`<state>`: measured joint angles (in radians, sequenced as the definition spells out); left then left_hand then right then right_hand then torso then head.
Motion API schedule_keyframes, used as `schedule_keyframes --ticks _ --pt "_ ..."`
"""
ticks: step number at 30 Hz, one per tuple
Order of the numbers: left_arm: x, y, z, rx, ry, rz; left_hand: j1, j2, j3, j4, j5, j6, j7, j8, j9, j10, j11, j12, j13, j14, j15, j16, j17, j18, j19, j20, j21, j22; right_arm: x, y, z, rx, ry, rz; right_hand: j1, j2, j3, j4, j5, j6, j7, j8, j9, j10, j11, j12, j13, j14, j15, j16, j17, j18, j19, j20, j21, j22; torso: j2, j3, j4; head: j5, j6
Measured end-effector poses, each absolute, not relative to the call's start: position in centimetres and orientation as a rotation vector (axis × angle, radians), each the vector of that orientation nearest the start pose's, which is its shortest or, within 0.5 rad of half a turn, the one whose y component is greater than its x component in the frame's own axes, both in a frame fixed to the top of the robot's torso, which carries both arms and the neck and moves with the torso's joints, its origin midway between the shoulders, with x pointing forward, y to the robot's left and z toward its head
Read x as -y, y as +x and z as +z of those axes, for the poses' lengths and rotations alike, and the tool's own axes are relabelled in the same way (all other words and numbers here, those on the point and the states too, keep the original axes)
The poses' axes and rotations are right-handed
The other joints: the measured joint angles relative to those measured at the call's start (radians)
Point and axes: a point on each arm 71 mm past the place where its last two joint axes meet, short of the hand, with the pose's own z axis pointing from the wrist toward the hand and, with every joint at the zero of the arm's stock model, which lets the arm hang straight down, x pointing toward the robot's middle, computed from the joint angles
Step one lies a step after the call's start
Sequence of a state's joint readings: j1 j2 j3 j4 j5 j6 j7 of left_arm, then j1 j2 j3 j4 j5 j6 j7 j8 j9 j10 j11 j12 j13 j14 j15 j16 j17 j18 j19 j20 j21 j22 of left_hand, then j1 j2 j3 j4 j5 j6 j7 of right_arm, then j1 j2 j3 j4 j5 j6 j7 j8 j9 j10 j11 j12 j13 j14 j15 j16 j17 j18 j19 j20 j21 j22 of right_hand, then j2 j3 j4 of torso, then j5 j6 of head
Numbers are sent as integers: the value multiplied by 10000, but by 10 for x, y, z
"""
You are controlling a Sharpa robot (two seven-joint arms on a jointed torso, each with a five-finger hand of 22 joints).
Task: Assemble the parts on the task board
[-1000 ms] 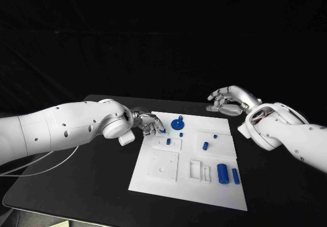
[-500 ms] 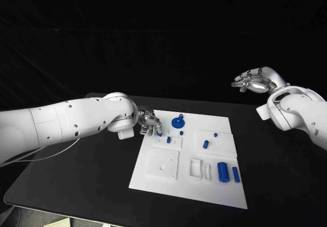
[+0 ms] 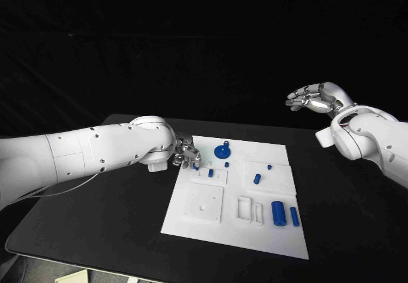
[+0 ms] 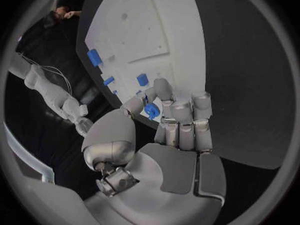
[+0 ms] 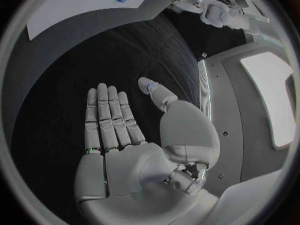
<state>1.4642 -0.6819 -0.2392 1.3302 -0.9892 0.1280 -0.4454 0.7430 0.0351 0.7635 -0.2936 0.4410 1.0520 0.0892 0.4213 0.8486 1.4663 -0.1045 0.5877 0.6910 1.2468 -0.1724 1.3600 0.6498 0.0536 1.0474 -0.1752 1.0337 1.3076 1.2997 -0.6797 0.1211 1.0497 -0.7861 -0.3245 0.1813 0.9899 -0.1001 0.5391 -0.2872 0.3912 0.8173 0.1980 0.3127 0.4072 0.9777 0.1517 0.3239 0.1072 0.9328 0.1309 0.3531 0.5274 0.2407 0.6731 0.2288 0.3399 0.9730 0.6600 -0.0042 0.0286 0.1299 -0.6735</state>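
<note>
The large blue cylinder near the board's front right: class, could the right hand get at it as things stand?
Probably yes: the right hand is empty, raised above the table, and nothing covers the large blue cylinder.

The left hand's fingers [image 4: 167,110] partly hide a small blue part [image 4: 151,110].

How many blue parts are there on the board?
8: a round part at the far edge, one part in the left hand, two pegs beside it, two pegs mid-right, two cylinders near right. Some may be hidden.
</note>
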Motion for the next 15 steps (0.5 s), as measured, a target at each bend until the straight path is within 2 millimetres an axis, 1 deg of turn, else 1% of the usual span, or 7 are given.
schedule_keyframes --ticks 2,7,8,10,11,12,15 --pt "-198 533 -172 -22371 -1122 -3683 -11 -11 0 0 -27 1 0 0 4 -17 -17 0 0 1 0 0 -1 -1 0 0 0 0 271 590 -96 -13591 4949 9450 35 35 0 0 0 0 0 0 -2 70 2 -48 -35 0 0 -19 -25 -1 -35 35 -33 -21 0 -4 0 -5 -13" --pt "-196 530 -176 -22430 -1110 -3731 -25 -25 0 0 -48 1 0 -1 13 -37 -36 0 0 16 16 0 -12 -1 -1 1 0 -1 272 590 -96 -13588 4961 9503 40 40 0 0 0 0 0 0 -14 72 0 -122 -110 0 0 -67 -74 -2 -36 36 -71 -58 0 -5 0 -25 -44" --pt "-196 530 -177 -22437 -1110 -3754 -26 -25 -1 1 -49 1 0 -1 93 -37 -36 0 -1 16 16 0 -17 -1 -1 1 0 -1 272 590 -96 -13589 4965 9514 40 40 0 0 0 1 0 0 -14 72 0 -122 -123 0 0 -67 -79 -2 -36 36 -71 -58 1 -5 0 -31 -48" --pt "-195 529 -179 -22419 -1127 -3801 -51 -50 -1 1 -49 1 0 -2 139 -38 -36 48 -1 13 13 0 -24 -1 -1 1 0 -1 271 591 -97 -13594 4976 9532 40 40 0 0 0 0 0 0 -25 75 4 -162 -149 17 16 -67 -101 -2 -39 39 -71 -75 5 1 -1 -36 -58" --pt "-195 528 -179 -22400 -1137 -3823 -50 -50 -1 1 -49 1 0 -2 143 -38 -36 48 -1 12 12 0 -25 -1 -1 1 0 -1 271 591 -97 -13595 4982 9532 67 67 0 0 0 0 0 0 -28 107 36 -201 -167 33 32 -98 -118 -2 -61 60 -71 -84 6 1 -1 -39 -67" --pt "-194 528 -179 -22367 -1164 -3859 -50 -50 -1 1 -50 1 0 -3 146 -38 -36 48 -1 12 12 0 -25 -1 -1 1 0 -1 271 591 -97 -13595 4993 9524 80 80 0 0 0 0 0 0 -37 107 36 -221 -179 33 32 -114 -127 -1 -72 71 -96 -90 7 8 -2 -46 -84" --pt "-195 527 -178 -22271 -1267 -3941 -50 -50 -1 1 -85 2 -1 -24 155 -38 -35 48 -2 12 12 0 -48 -1 -2 1 0 -2 272 591 -97 -13599 5019 9499 80 80 1 0 39 0 0 0 -38 107 36 -221 -207 33 33 -114 -141 -2 -73 72 -112 -90 8 12 -4 -53 -111"
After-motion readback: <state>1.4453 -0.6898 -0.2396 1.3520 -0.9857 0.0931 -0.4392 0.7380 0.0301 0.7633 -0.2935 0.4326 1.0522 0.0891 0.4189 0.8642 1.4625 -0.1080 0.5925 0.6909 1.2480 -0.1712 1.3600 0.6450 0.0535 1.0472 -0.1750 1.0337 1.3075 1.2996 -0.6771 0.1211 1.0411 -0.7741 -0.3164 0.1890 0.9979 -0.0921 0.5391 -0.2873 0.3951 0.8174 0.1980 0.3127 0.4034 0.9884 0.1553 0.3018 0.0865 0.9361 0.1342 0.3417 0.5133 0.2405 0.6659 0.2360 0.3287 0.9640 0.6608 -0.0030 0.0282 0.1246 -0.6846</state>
